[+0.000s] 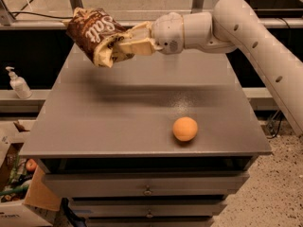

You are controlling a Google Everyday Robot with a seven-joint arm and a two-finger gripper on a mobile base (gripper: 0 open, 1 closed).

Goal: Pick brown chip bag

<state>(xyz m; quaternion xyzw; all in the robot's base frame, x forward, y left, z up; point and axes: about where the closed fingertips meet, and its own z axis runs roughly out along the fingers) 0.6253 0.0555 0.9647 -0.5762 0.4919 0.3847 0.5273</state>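
Observation:
The brown chip bag [94, 32] is dark brown with white script lettering and a cream end. It hangs in the air well above the far left part of the grey tabletop [118, 112]. My gripper [124, 45] reaches in from the right on the white arm [236, 27] and is shut on the bag's cream end, with the cream fingers [135, 39] clamping it. The bag is clear of the table and its shadow falls on the surface below.
An orange [185, 128] sits on the table near the front right edge. The table is a drawer cabinet [147, 190]. A white pump bottle [17, 83] stands on a ledge at the left. Boxes of clutter [19, 183] lie on the floor at lower left.

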